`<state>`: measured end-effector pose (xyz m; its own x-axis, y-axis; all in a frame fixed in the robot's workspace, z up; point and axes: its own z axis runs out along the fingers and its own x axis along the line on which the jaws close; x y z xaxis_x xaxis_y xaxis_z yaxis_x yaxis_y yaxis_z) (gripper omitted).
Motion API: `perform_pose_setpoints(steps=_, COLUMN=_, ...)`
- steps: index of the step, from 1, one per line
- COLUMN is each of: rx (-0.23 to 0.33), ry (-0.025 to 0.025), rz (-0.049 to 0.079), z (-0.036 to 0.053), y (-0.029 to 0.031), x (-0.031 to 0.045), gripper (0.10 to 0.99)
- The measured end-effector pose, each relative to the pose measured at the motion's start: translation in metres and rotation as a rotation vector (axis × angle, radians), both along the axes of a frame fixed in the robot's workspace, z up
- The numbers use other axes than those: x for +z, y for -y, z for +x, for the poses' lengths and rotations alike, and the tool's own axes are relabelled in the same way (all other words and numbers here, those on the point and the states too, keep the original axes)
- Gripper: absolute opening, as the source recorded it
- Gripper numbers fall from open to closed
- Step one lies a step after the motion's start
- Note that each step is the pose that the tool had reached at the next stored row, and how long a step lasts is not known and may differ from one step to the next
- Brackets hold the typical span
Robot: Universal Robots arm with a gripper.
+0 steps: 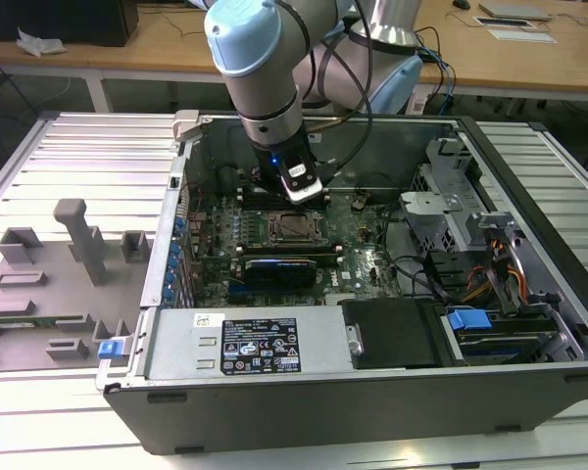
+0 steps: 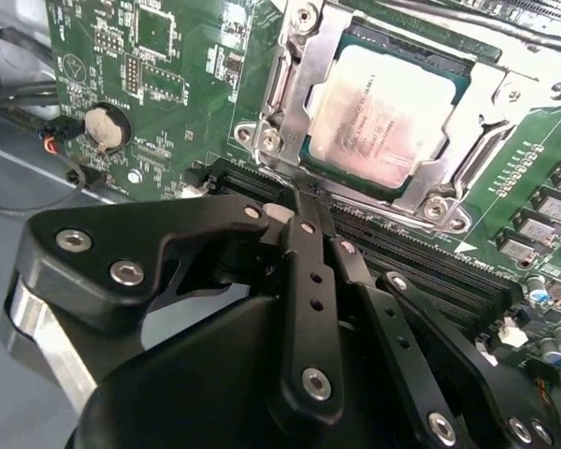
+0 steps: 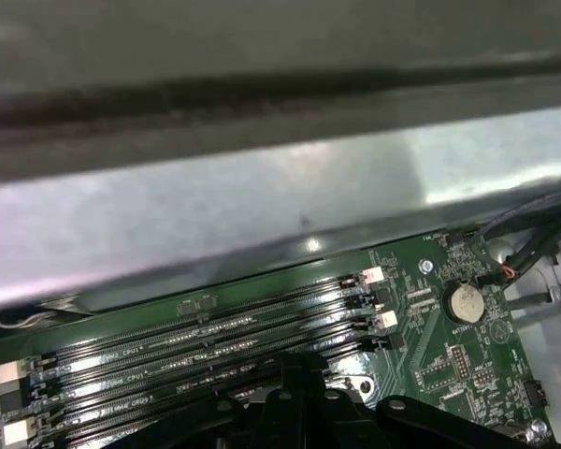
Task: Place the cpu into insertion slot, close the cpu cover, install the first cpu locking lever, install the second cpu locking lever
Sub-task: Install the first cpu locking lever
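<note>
1. Location of work: in the exterior view the gripper (image 1: pixel 300 182) is down inside the open computer case (image 1: pixel 274 387), just beside the insertion slot (image 1: pixel 292 227) on the motherboard (image 2: pixel 168 56).
2. Tool state: in the second wrist view the black fingers (image 2: pixel 304 281) meet at the tip with no gap visible. Nothing is seen clamped between them. The tip sits at the socket's edge, above the memory slots (image 2: pixel 421 257).
3. The cpu (image 2: pixel 383 117) lies flat and square in the insertion slot, pale metal face up.
4. The cpu cover (image 2: pixel 309 70) lies down around the chip and frames it through its window. Whether either locking lever is latched cannot be made out.
5. Handling, judged:
   - The chip is light, thin and rigid, with a smooth face. Its underside and the socket contacts are likely fragile. Any hold belongs on opposite edges, kept level.
   - The cover is thin, stiff sheet metal and is best pressed on its rim, not over the window.
   - The levers are probably springy wire, best pushed near the free end.
6. Nearby: a coin cell (image 2: pixel 106 126) and loose cables stand apart from the socket.
</note>
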<state>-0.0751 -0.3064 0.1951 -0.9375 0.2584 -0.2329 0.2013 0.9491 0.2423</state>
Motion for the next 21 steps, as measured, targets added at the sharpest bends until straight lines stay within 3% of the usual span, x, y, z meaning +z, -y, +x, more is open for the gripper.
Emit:
perform_pose_setpoints(steps=4, rx=-0.009, ry=0.0001, rz=0.0, z=0.0, y=-0.0001, x=-0.0018, gripper=0.106)
perform_pose_setpoints(steps=6, rx=-0.009, ry=0.0001, rz=0.0, z=0.0, y=-0.0001, x=0.0033, gripper=0.106)
perform_pose_setpoints(steps=11, rx=-0.009, ry=0.0002, rz=-0.016, z=0.0, y=0.0, x=0.0112, gripper=0.106)
perform_pose_setpoints(steps=16, rx=-0.009, ry=0.0002, rz=-0.016, z=0.0, y=0.0, x=0.0193, gripper=0.106)
perform_pose_setpoints(steps=21, rx=-0.009, ry=0.0003, rz=-0.016, z=0.0, y=0.0, x=0.0205, gripper=0.106)
